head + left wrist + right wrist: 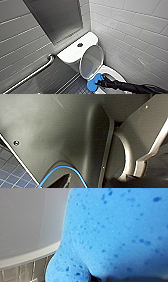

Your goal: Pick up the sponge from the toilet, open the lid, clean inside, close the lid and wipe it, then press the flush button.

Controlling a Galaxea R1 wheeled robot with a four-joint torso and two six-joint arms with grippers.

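The white toilet (72,51) stands in the corner with its lid (91,61) raised, the greyish underside facing forward. My right gripper (101,81) reaches in from the right and is shut on the blue sponge (93,84), which it holds at the near left of the bowl rim (113,72), just below the lid's lower edge. In the right wrist view the sponge (112,233) is large and close beside a curved white toilet surface (25,255). A round flush button (80,45) sits on the tank top. My left gripper is open and holds nothing.
A metal grab bar (32,73) slants along the left wall. White tiled walls (135,30) close in behind and to the right of the toilet. The floor (75,87) has dark tiles. A blue cable (62,167) runs by the robot's dark body.
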